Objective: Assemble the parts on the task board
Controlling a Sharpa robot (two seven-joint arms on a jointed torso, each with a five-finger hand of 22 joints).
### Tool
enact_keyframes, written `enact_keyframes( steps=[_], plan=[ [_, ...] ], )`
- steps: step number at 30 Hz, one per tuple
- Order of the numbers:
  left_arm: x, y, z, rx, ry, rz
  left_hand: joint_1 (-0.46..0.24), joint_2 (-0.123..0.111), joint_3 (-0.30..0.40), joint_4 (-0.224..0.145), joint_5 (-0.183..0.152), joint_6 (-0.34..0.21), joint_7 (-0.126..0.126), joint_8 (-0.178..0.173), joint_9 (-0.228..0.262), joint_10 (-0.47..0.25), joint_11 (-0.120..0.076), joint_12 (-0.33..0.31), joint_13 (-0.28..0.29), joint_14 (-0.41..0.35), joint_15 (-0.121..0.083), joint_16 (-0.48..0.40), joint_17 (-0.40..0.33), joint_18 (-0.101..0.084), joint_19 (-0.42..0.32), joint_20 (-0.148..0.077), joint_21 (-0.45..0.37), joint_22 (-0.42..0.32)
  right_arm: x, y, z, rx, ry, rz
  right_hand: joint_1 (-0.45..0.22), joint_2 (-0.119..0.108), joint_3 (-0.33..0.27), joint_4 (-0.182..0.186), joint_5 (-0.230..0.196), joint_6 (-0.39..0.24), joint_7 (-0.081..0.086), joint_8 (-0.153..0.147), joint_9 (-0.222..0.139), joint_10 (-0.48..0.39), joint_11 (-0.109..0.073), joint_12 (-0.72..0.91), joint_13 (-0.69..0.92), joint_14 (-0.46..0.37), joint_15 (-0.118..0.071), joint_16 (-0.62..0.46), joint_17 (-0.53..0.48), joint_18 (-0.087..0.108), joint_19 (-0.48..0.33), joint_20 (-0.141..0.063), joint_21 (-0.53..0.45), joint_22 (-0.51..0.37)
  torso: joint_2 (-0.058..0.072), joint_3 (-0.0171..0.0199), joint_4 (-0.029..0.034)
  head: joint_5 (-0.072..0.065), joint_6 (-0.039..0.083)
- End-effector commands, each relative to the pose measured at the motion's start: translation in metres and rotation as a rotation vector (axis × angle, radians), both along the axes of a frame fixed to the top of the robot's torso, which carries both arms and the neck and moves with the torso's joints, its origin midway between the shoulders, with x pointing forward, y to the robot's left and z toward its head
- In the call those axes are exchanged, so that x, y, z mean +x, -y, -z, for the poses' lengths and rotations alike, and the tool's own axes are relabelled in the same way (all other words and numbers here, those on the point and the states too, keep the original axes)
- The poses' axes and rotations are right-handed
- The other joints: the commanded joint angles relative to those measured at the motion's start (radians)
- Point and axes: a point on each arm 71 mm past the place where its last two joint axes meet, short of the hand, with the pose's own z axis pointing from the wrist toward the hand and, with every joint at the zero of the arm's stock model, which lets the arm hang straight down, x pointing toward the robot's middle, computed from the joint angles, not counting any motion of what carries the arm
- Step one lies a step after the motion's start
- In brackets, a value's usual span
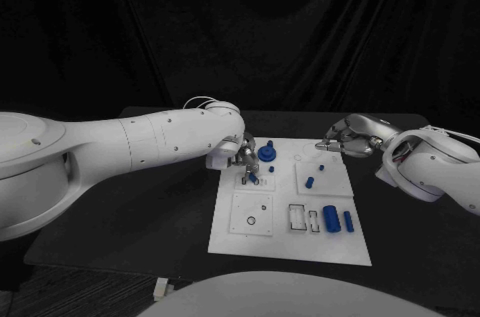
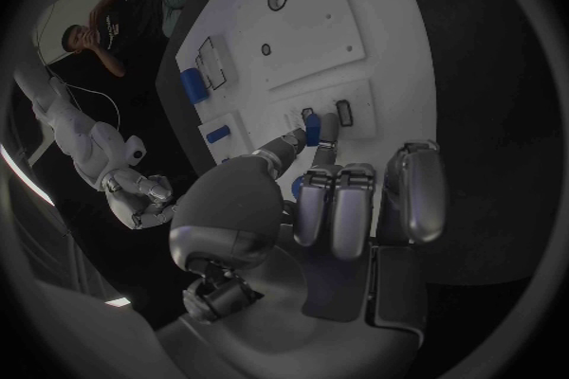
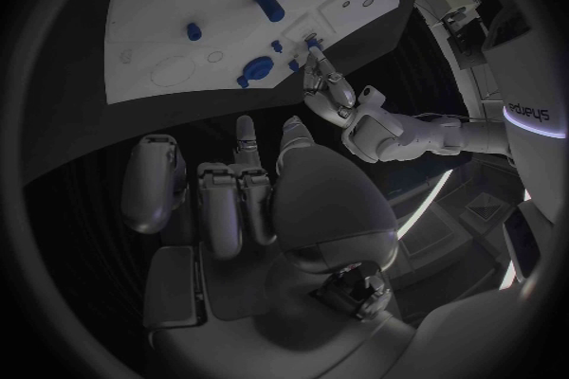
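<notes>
Several blue parts already stand in the task board [image 1: 290,244]: a round knob [image 1: 266,152] at the far end and two small pegs [image 1: 311,182] in the right-hand panel; two larger cylinders [image 1: 338,220] lie near the front by empty rectangular slots, so I judge the job partly done. The left hand [image 1: 240,157] pinches a small blue part [image 2: 312,129] between fingertips, just over two small slots in the left panel; the right hand [image 1: 350,140] hovers past the board's far right corner, fingers curled in, holding nothing.
</notes>
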Motion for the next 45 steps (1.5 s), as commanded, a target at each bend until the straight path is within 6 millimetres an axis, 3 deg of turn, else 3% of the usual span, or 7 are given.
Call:
enact_keyframes(
  steps=[1,14,45],
  plan=[
    [-0.0008,0.0017,0.0013,-0.011,-0.004,0.005,-0.012,-0.001,0.055,-0.047,-0.019,-0.004,-0.004,-0.005,0.001,0.106,-0.005,0.004,0.261,0.106,-0.007,0.003,0.263,0.019,-0.011,0.000,-0.011,0.071,-0.0004,0.0009,0.0019,-0.010,-0.013,0.012,0.010,0.002,-0.005,0.000,0.005,0.003,0.004,-0.006,0.001,0.104,0.002,0.004,0.263,0.103,0.004,0.003,0.263,0.016,-0.007,0.003,-0.003,0.167,0.000,0.0002,0.0002,0.000,0.000],
    [-0.0014,0.0018,0.0031,-0.009,-0.010,0.007,-0.058,-0.015,-0.009,0.039,-0.075,-0.006,-0.001,-0.031,-0.012,0.106,-0.002,0.004,0.261,0.106,-0.004,0.003,0.263,0.020,-0.009,0.002,-0.024,0.070,-0.0006,0.0010,0.0025,-0.012,-0.017,0.012,0.011,0.002,-0.005,0.000,0.006,0.003,0.004,-0.007,0.001,0.104,0.002,0.004,0.263,0.103,0.004,0.003,0.263,0.016,-0.007,0.003,-0.004,0.167,0.000,0.0004,0.0005,0.000,0.000],
    [-0.0046,0.0002,0.0049,-0.006,-0.025,0.018,-0.029,-0.019,-0.012,0.029,-0.061,0.009,-0.008,-0.031,-0.013,0.106,-0.007,0.004,0.261,0.106,-0.008,0.003,0.263,0.022,-0.012,0.000,-0.033,0.067,-0.0004,0.0015,0.0045,-0.023,-0.034,0.016,0.021,0.002,-0.006,-0.001,0.010,0.003,0.004,-0.009,0.001,0.104,0.002,0.004,0.263,0.103,0.004,0.003,0.263,0.019,-0.014,0.003,-0.017,0.163,0.000,0.0003,0.0003,0.008,0.000]
  ],
)
